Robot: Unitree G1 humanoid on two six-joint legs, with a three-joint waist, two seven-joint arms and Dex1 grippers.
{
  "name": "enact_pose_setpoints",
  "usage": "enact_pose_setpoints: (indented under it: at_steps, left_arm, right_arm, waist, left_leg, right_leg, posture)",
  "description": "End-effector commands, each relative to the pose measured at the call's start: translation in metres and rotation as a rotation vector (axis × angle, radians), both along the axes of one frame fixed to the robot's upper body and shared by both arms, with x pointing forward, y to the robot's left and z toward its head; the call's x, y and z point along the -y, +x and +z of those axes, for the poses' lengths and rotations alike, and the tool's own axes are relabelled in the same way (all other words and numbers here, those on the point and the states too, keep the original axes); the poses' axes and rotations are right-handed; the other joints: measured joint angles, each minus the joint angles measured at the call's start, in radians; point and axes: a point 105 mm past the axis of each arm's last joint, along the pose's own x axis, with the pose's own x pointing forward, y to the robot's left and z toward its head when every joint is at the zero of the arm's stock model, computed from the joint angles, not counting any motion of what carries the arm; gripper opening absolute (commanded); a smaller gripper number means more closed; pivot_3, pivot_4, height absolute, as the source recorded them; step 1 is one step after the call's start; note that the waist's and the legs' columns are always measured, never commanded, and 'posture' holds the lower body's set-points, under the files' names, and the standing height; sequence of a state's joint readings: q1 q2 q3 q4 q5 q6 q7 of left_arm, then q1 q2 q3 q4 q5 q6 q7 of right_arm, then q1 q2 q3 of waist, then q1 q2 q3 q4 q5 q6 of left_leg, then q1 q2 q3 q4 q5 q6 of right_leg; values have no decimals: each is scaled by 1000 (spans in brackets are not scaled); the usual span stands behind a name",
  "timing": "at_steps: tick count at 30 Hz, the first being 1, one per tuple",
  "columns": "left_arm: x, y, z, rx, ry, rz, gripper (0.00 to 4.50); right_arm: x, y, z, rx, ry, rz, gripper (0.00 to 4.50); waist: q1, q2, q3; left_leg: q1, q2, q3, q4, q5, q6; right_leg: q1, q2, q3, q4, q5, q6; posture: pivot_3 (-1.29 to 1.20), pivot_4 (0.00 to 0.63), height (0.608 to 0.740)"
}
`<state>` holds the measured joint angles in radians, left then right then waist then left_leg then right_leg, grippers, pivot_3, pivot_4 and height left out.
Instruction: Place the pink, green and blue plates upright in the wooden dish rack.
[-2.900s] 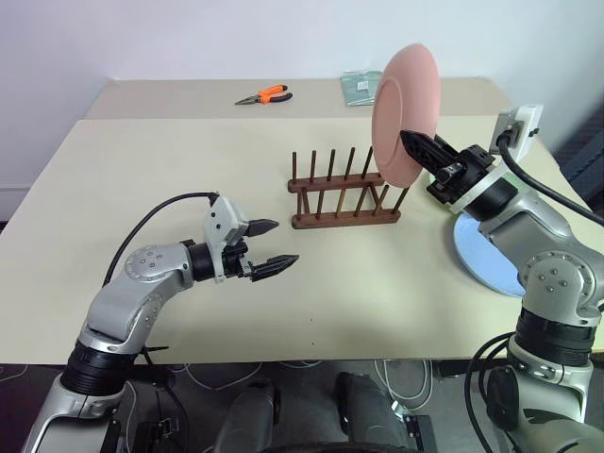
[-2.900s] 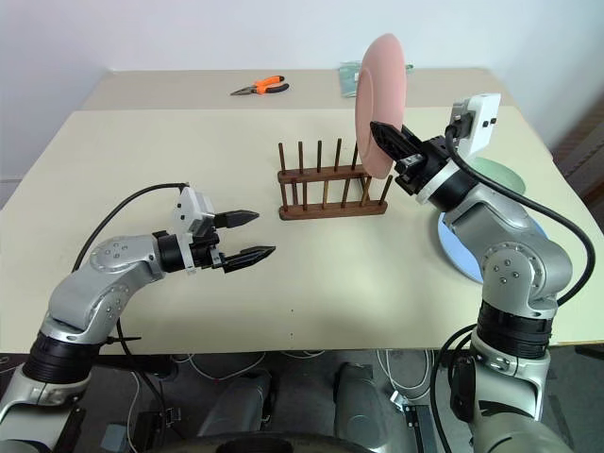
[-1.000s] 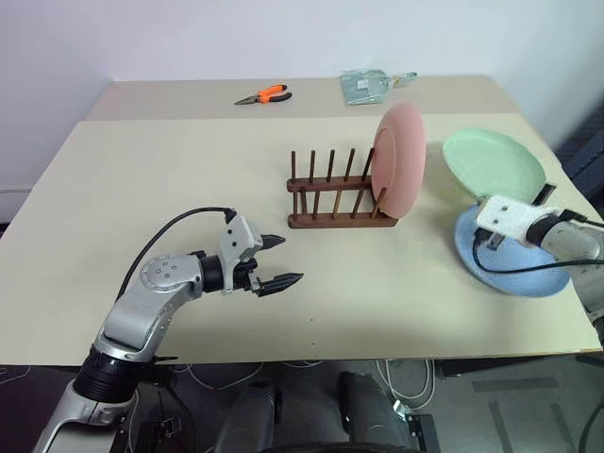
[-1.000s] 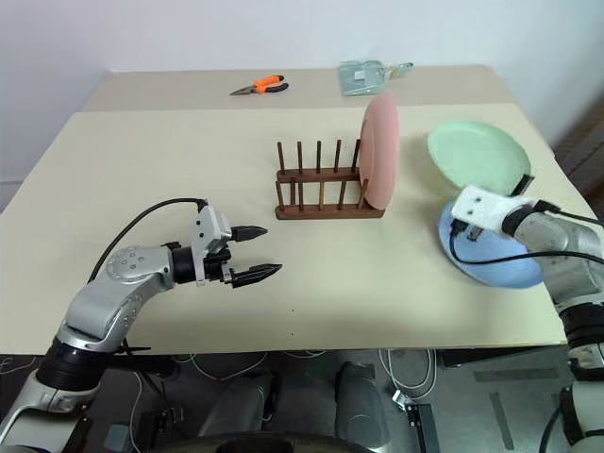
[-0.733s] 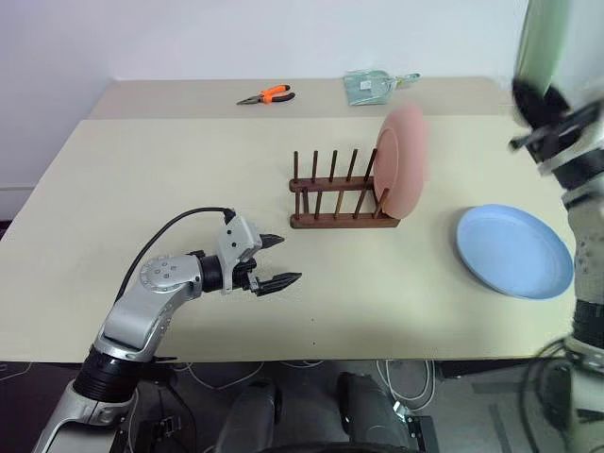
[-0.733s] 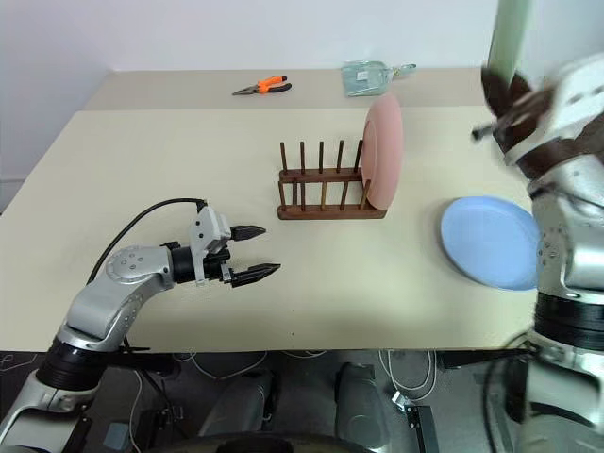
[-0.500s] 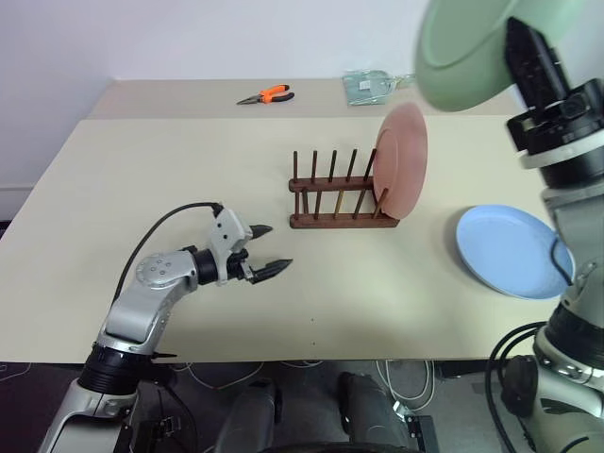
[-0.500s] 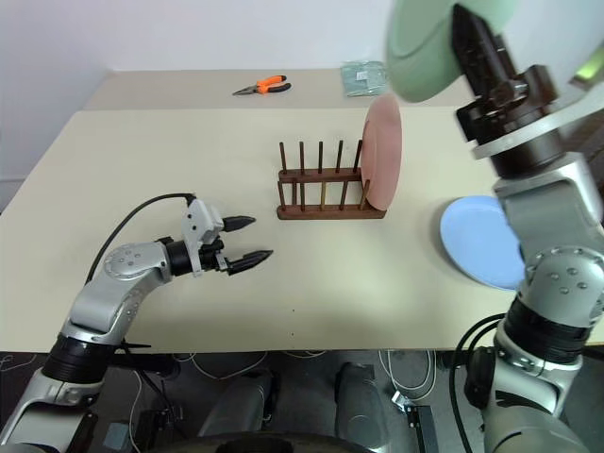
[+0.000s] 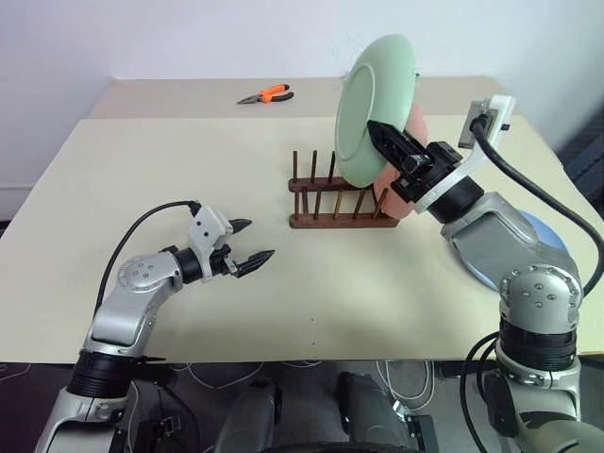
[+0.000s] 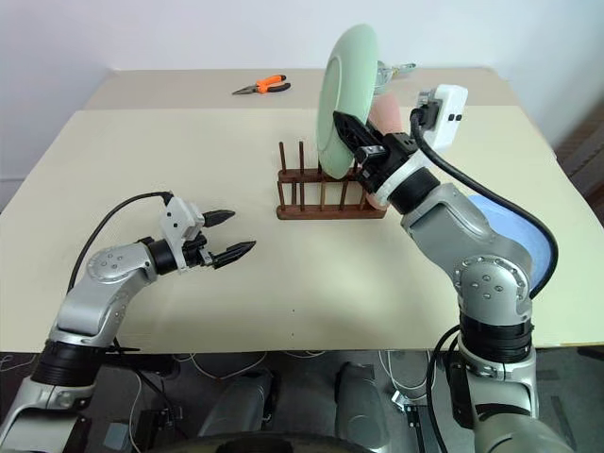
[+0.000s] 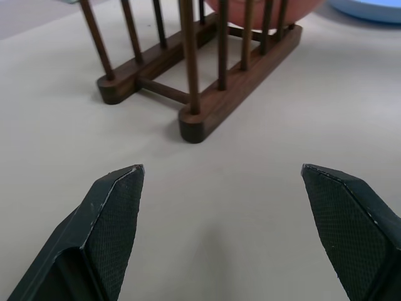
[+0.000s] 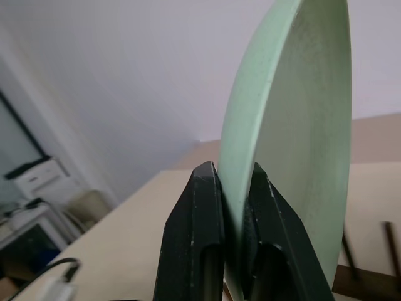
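Nearest, the left tool (image 9: 247,243) hovers low over the desk (image 9: 113,179), its two black fingers spread wide with nothing between them, pointing toward the wooden dish rack (image 9: 335,201). A broad bare stretch of desk lies between that tool and the rack, and more open surface runs along the near edge and out to the left edge.

Further in, near the middle of the desk, the rack stands with its two base bars and rows of thin upright pegs. The left wrist view shows its near end slots unfilled and the pink plate (image 11: 263,7) seated at the far end. From the head views the pink plate (image 9: 411,142) stands upright in the rightmost slots, largely hidden behind the green plate (image 9: 373,104).

The right tool (image 9: 389,143) is pressed together on the lower rim of the green plate, holding it on edge and raised above the rack, just left of the pink plate; the right wrist view shows the rim pinched between both fingers (image 12: 200,226).

Right of the rack, the blue plate (image 10: 514,236) lies flat, partly covered by the right arm, close to the desk's right edge.

Farthest back, orange-handled pliers (image 9: 265,94) lie near the rear edge, well apart from everything else.
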<state>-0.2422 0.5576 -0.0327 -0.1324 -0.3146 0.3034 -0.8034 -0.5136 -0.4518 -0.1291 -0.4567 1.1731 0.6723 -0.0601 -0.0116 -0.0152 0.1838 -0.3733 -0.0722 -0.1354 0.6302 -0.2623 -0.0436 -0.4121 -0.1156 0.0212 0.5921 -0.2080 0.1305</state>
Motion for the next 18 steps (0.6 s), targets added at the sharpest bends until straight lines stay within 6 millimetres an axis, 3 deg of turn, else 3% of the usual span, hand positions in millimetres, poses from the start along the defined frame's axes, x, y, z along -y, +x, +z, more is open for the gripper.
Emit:
enact_pose_setpoints:
  at_steps: [1, 8, 11, 16, 18]
  left_arm:
    - [3, -4, 10, 35, -7, -11, 4153]
    - [6, -5, 9, 23, -3, -24, 4153]
    - [8, -5, 9, 22, -2, -30, 4153]
    - [10, -5, 8, 18, -4, -34, 4153]
    - [10, -6, 8, 14, -4, -37, 4153]
  right_arm:
    - [-1, 1, 4, 30, -16, -8, 22]
    - [-8, 11, -11, -25, -48, 16, 22]
    - [-9, 15, -12, -25, -72, 8, 1047]
    - [0, 14, 8, 125, -181, -89, 3547]
    - [8, 6, 23, 244, -278, -119, 3547]
  waist:
    - [-1, 0, 0]
    - [-1, 0, 0]
    - [-1, 0, 0]
    - [-1, 0, 0]
    - [2, 0, 0]
  left_leg:
    - [0, 0, 0, 0, 0, 0]
    - [0, 0, 0, 0, 0, 0]
    - [0, 0, 0, 0, 0, 0]
    - [0, 0, 0, 0, 0, 0]
    - [0, 0, 0, 0, 0, 0]
  right_leg:
    - [0, 0, 0, 0, 0, 0]
    - [0, 0, 0, 0, 0, 0]
    - [0, 0, 0, 0, 0, 0]
    - [0, 0, 0, 0, 0, 0]
    - [0, 0, 0, 0, 0, 1]
  posture:
    - [0, 150, 740]
    - [0, 150, 740]
    - [0, 150, 740]
    - [0, 150, 740]
    - [0, 150, 740]
